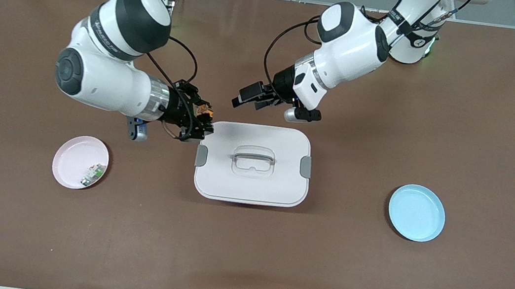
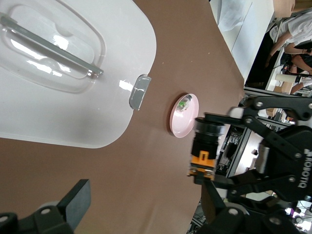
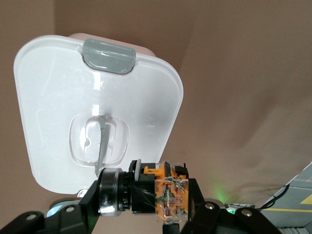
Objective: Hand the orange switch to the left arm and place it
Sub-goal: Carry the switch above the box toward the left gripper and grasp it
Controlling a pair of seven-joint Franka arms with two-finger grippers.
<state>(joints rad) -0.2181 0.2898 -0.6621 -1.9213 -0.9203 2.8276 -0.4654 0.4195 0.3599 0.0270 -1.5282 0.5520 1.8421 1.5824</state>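
1. Right gripper hangs over the corner of the box toward the right arm's end, jaws clenched on the orange switch.
2. Left gripper hangs over the table just past the box's edge nearest the robots, fingers released and spread.
3. Pink plate holds a small green-and-white component; blue plate lies toward the left arm's end.

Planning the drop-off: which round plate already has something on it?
The round pink plate, toward the right arm's end; a small green-and-white component lies on it. The blue plate shows nothing.
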